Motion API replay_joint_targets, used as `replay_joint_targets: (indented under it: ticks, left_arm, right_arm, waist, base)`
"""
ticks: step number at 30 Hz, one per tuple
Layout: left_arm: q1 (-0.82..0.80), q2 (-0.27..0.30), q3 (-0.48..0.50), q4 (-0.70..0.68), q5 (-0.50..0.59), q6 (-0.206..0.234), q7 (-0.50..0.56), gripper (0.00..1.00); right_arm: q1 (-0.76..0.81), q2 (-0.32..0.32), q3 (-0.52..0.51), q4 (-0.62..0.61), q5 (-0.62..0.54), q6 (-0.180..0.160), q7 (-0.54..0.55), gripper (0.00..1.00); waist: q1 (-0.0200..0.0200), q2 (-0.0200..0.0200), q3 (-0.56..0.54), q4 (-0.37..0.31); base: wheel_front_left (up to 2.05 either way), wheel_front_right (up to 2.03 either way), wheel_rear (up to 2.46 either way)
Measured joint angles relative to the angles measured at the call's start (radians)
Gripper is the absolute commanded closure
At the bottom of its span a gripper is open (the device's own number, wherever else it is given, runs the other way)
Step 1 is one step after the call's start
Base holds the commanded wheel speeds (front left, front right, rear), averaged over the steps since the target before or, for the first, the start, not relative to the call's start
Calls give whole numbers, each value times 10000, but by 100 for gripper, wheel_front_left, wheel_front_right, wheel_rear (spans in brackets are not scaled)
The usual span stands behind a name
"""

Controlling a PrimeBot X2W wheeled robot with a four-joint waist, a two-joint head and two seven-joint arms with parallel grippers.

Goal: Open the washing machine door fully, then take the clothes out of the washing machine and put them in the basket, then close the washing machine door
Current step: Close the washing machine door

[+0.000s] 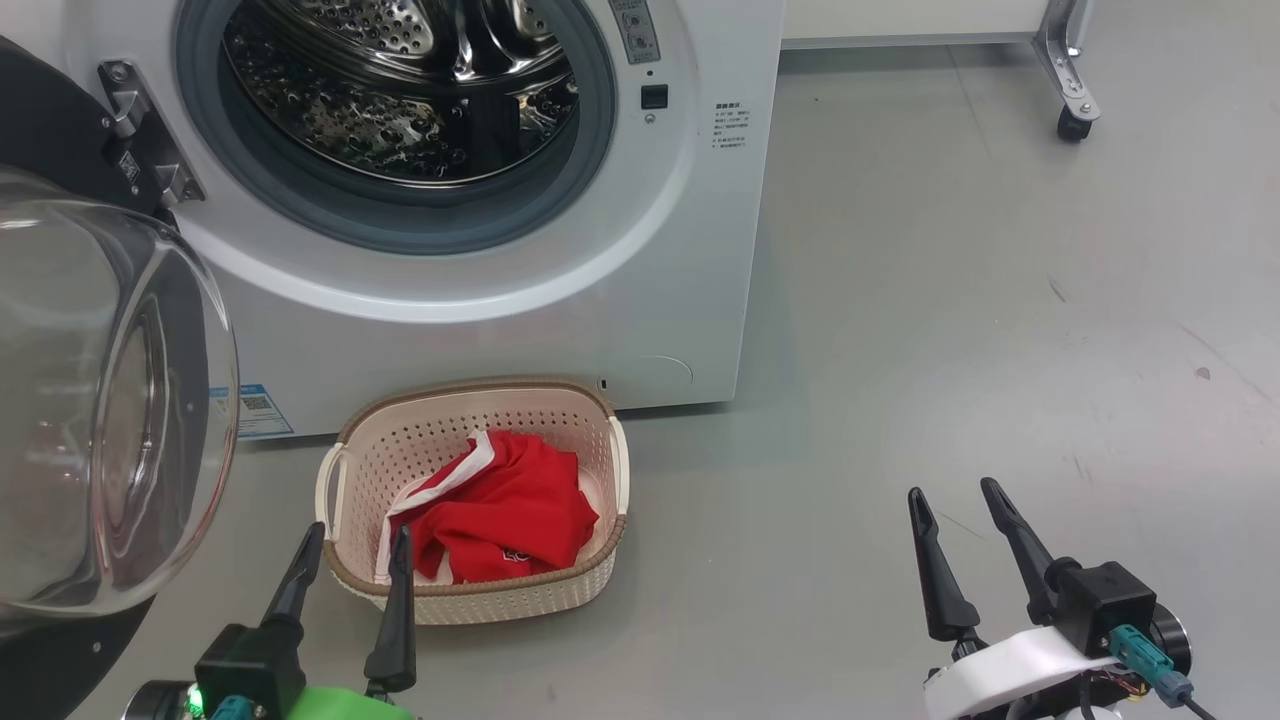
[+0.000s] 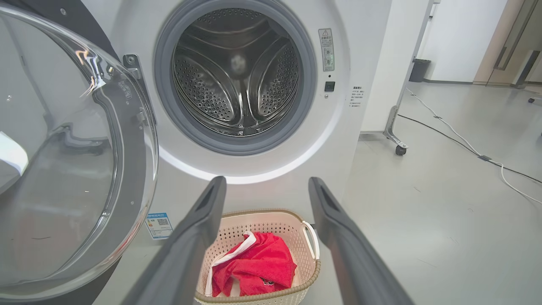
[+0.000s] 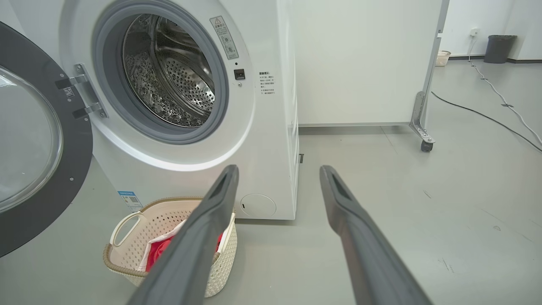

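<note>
- Red clothes [image 1: 500, 515] heaped in basket [image 1: 520, 600] on floor [image 1: 900, 400] before washing machine [image 1: 650, 300].
- Wide open: washing machine door [image 1: 100, 400].
- Both spread apart, empty: left gripper [image 1: 360, 530], right gripper [image 1: 952, 488].

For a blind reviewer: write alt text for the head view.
The washing machine door stands open at left, the steel drum looking empty. A cream basket on the floor before it holds the red clothes. Left gripper and right gripper, both open, hover low.
</note>
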Motion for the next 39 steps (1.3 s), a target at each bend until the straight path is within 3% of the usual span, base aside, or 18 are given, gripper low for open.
replay_joint_targets:
  ticks: [20, 39]
  left_arm:
    - [13, 0, -194, -48, 77, 38, 94, 0]
    - [9, -21, -102, -46, 59, 40, -21, 0]
  right_arm:
    - [20, 2, -282, -13, -36, -79, 0, 0]
    - [59, -23, -224, -63, -119, 31, 0, 0]
  waist:
    - [0, 0, -22, 376]
    - [0, -1, -102, 2372]
  base:
    - [-1, 1, 0]
    - [0, 0, 0]
